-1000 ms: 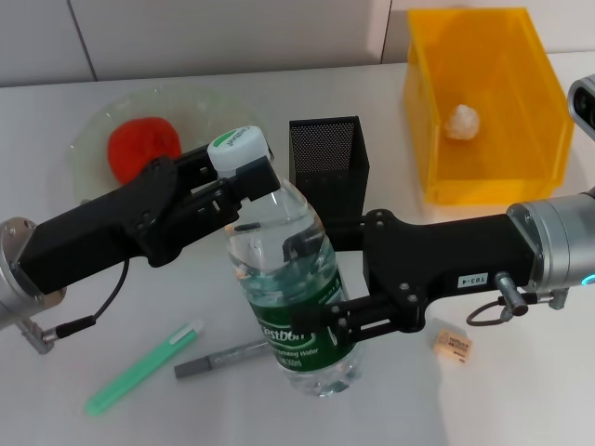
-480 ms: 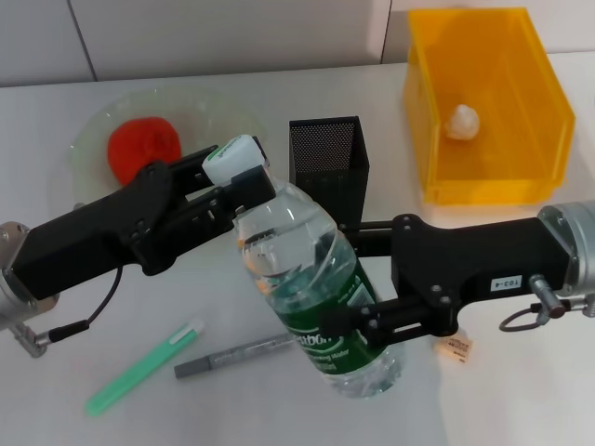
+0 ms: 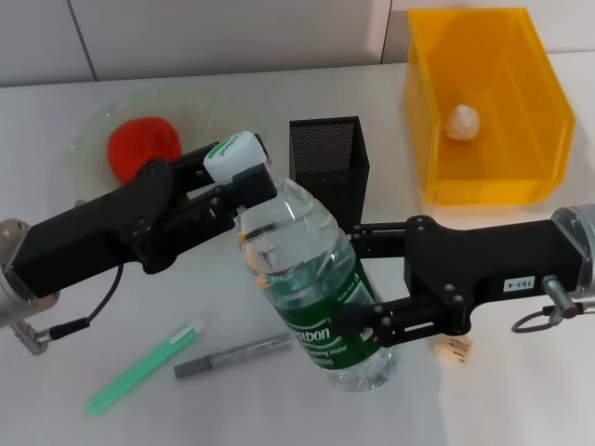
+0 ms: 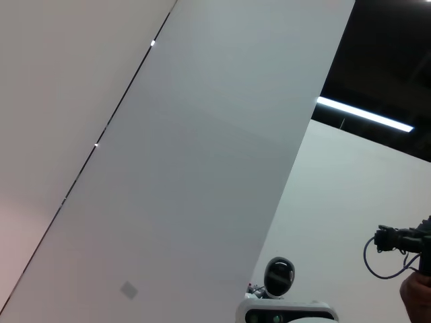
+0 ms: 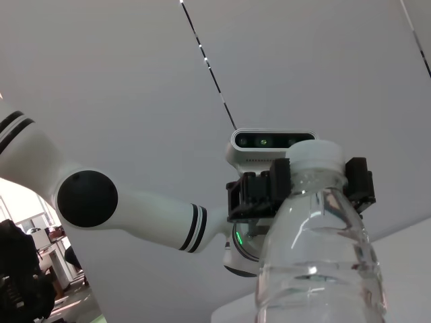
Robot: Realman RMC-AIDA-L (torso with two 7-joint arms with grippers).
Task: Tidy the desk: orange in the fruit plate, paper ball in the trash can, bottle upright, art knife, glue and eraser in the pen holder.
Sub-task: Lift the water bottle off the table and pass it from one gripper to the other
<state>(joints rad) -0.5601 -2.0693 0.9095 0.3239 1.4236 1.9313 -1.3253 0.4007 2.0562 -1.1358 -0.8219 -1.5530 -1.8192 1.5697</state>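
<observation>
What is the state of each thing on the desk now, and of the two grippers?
Clear plastic bottle: tilted, cap on, held by both grippers.
Left gripper: shut on the bottle's cap.
Right gripper: shut on the bottle's body.
Red-orange orange: in the pale green glass fruit plate.
White paper ball: inside the yellow trash can.
Green glue stick, grey art knife, beige eraser: lying on the desk.

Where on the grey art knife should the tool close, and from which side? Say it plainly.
Grip the art knife around the middle of its slim barrel, coming straight down from above. It lies flat on the desk, so its long sides sit clear, with the glue and bottle near either end.
</observation>
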